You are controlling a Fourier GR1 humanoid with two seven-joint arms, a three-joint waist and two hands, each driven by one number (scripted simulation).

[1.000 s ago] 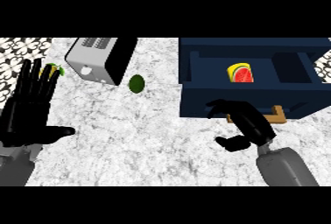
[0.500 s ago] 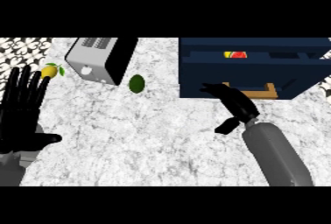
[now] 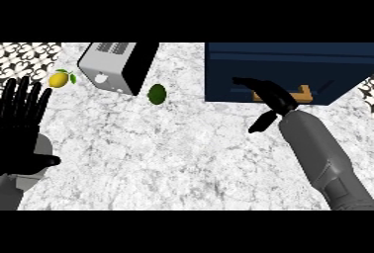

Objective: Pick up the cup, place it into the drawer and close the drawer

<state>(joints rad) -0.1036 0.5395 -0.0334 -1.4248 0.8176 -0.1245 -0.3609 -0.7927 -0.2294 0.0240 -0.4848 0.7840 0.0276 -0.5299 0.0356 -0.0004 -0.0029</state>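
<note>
Drawer looks shut, task near its end

At 2 o'clock the right hand (image 3: 264,93) lays straight fingers on the front of the drawer (image 3: 281,69), gripping nothing; the cup is out of sight, presumably inside; left hand (image 3: 22,116) rests open at 9 o'clock
</note>
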